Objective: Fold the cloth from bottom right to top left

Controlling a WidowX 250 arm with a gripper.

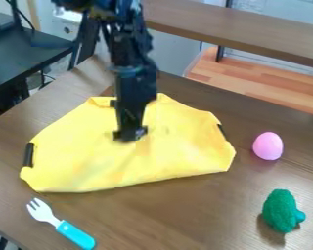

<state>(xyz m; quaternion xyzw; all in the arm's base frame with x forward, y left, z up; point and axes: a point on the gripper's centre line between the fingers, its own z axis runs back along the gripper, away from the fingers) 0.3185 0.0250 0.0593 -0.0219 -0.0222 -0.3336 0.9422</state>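
My gripper (130,135) hangs over the cloth (74,161), presumably for folding four o'clock toward ten; it's closed.

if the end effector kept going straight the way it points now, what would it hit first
Most likely the cloth: the end effector points down over its middle, with the table under that. Whether it already touches the cloth, I can't tell from this angle.

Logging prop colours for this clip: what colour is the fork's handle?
Teal blue, on the fork, in the camera view.
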